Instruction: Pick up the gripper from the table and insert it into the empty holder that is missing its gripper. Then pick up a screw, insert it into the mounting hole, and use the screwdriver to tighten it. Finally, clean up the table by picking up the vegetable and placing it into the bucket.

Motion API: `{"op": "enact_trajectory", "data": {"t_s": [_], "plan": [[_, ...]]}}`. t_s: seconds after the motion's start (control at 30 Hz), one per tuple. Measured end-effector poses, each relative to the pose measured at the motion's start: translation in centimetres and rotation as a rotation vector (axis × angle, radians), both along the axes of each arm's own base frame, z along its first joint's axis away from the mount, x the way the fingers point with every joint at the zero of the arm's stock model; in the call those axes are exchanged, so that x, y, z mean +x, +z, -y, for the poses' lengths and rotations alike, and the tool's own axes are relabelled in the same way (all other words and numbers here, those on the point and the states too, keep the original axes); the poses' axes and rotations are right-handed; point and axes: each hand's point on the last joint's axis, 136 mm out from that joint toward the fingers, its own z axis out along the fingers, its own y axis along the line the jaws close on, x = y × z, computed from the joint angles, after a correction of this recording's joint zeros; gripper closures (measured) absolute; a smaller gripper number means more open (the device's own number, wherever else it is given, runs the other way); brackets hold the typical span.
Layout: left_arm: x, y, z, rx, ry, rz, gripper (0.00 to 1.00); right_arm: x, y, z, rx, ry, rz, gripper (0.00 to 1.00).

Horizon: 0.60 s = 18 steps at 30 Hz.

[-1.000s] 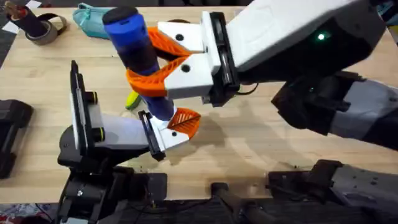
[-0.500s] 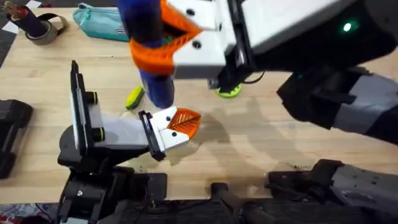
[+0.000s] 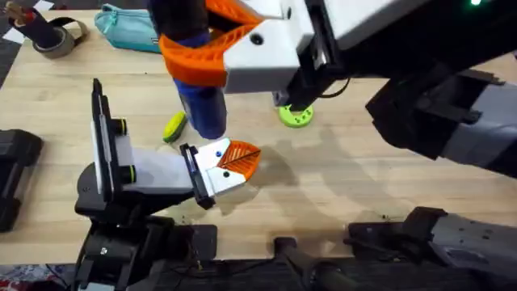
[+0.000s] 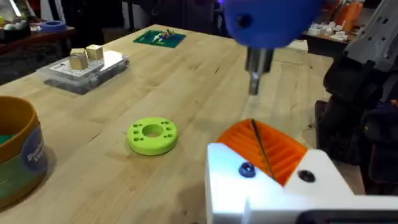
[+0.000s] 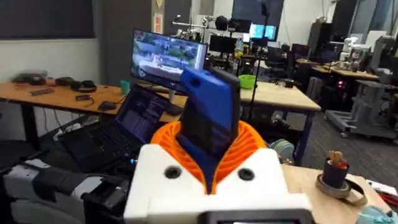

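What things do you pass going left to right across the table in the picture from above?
Tape roll → teal pouch → yellow-green vegetable → blue screwdriver → green disc.

- A teal pouch (image 3: 129, 28) lies at the table's (image 3: 339, 194) far edge.
- A tape roll (image 3: 56, 36) sits at the far left corner.
- A lime-green disc (image 3: 296, 115) with a centre hole lies mid-table.
- A clear box (image 4: 84, 65) rests farther along the table.
- A laptop (image 5: 134, 121) stands open on a desk.
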Motion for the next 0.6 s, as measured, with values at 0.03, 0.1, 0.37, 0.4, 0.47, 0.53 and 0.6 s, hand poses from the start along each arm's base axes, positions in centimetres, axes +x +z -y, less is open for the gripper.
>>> {"op": "enact_trajectory", "data": {"t_s": [0.03,0.1,0.37,0.4,0.47,0.53,0.6], "plan": [[0.0,0.0,0.0,0.0,0.0,0.0,0.994,-0.1,-0.1,0.0,-0.003,0.004,0.0,0.976],[0.0,0.0,0.0,0.0,0.0,0.0,0.994,-0.2,-0.2,-0.1,-0.006,0.011,0.008,0.976],[0.0,0.0,0.0,0.0,0.0,0.0,0.994,-0.8,-0.6,-0.3,-0.017,0.028,0.032,0.976],[0.0,0.0,0.0,0.0,0.0,0.0,0.994,-0.9,-0.6,-0.3,-0.017,0.028,0.038,0.976],[0.0,0.0,0.0,0.0,0.0,0.0,0.994,-1.1,-1.3,-0.5,-0.026,0.032,0.05,0.976],[0.0,0.0,0.0,0.0,0.0,0.0,0.994,-1.2,-1.6,-0.6,-0.032,0.034,0.052,0.976],[0.0,0.0,0.0,0.0,0.0,0.0,0.994,-1.1,-1.9,-0.8,-0.039,0.036,0.049,0.976]]}}
